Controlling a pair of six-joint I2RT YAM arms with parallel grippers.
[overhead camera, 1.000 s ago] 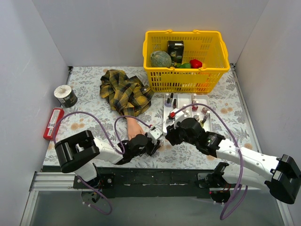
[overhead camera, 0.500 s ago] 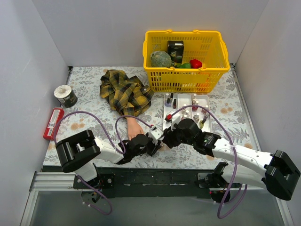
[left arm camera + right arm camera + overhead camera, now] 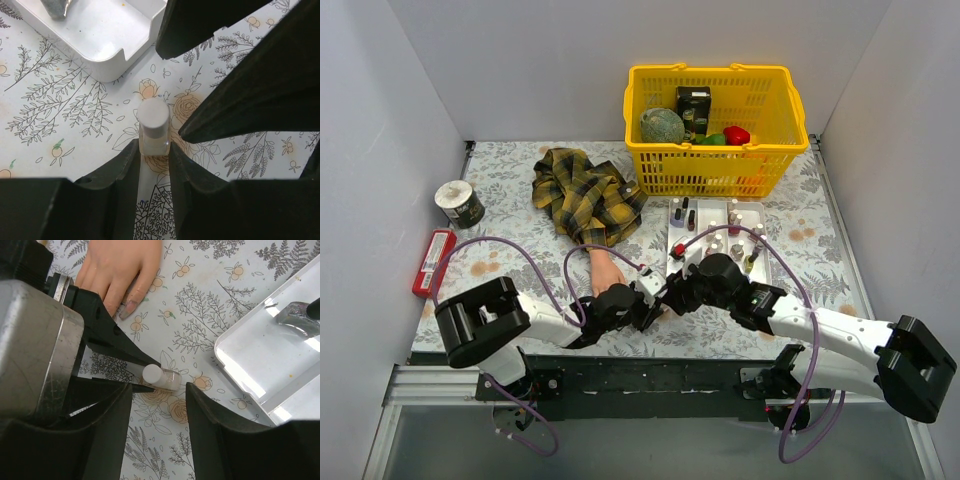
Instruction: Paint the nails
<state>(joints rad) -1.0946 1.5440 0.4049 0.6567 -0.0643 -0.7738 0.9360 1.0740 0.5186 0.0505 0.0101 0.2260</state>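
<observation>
Your left hand (image 3: 152, 147) was clamped shut on a small clear bottle (image 3: 153, 120), pale cap end poking out past the fingers. Your right hand (image 3: 159, 388) stood open and held nothing, its jaws either side of that cap end, not touching it.

As I judged it, the step was getting the cap off. You wanted the right hand centred on the cap before closing, the left grip kept firm, and the bottle kept level so nothing spilled on the desk (image 3: 500, 190).

The nails (image 3: 126, 308) lay just beyond, on the mannequin hand (image 3: 120, 265), palm down on the desk.

Counted: one mannequin hand, one bottle in grip, one white tray (image 3: 260, 355), one yellow basket (image 3: 710, 70). The tray's bottles were too crowded to count.
</observation>
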